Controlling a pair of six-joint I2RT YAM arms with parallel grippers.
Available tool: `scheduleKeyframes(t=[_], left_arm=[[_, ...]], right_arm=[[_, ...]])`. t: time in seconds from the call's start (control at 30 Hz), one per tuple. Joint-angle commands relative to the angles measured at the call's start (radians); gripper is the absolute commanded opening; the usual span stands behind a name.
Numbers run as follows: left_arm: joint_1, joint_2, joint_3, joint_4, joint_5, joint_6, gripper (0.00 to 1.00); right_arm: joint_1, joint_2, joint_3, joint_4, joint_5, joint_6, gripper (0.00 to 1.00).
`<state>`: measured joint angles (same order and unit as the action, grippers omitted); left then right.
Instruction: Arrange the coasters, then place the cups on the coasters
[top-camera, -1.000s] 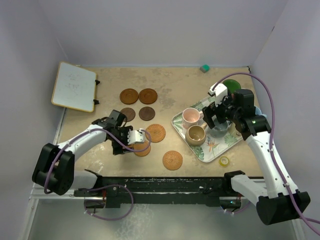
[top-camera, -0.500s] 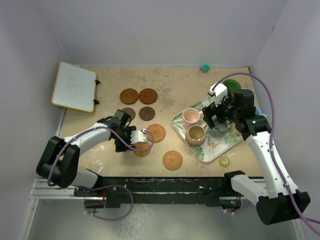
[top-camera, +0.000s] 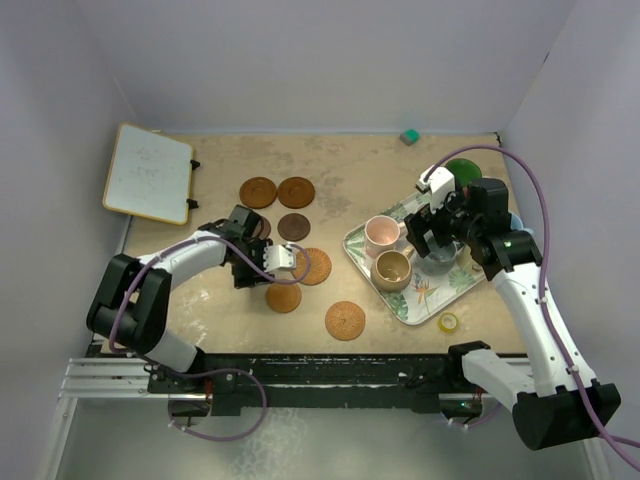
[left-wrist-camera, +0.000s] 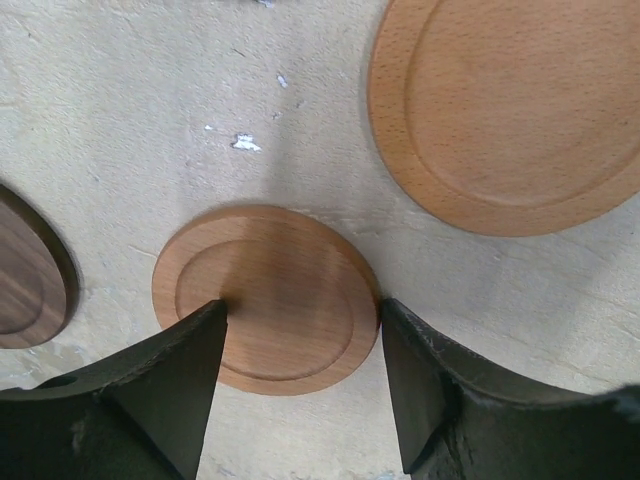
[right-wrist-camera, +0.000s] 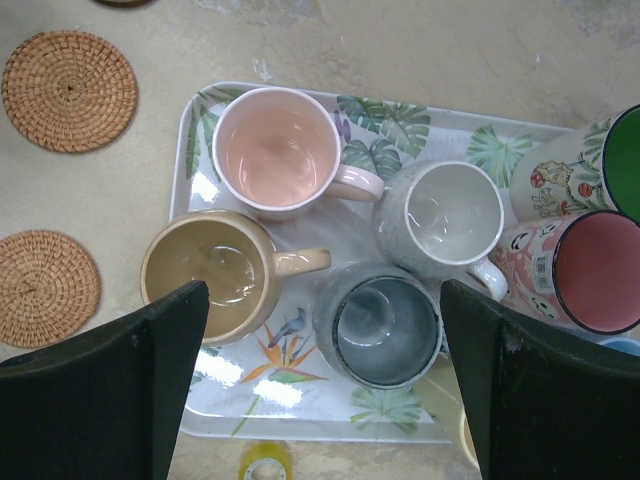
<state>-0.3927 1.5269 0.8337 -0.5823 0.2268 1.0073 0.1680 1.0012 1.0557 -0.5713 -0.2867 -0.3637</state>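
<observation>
Beige tabletop (top-camera: 400, 180): left gripper (left-wrist-camera: 300, 310) is at a small tan coaster (left-wrist-camera: 265, 285) lying flat, though I can't tell if it's pinched. Right gripper (right-wrist-camera: 320, 290) hangs spread wide over mugs (right-wrist-camera: 272, 150) on the tray (right-wrist-camera: 200, 108).

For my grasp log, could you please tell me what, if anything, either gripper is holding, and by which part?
The right gripper holds nothing. The left gripper is at a small wooden coaster, one finger at its edge and the other over its face; whether it grips it yet cannot be told.
</observation>
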Motion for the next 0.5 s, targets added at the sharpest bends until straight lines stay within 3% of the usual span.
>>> scheduleKeyframes(t=[0.0,0.3,0.47], left_arm=[[0.008,0.038,0.033,0.041,-0.004,0.023,0.6],[0.01,0.06,0.07,0.03,0.015,0.017,0.58],[0.011,-0.002,0.08,-0.028,0.068,0.004,0.6]], right_arm=[[-0.005,-0.008,0.002,0.015,-0.018,-0.011,1.0],[-0.007,-0.005,0.002,0.015,-0.02,-0.008,1.0],[-0.007,-0.006,0.003,0.014,-0.021,-0.009,1.0]])
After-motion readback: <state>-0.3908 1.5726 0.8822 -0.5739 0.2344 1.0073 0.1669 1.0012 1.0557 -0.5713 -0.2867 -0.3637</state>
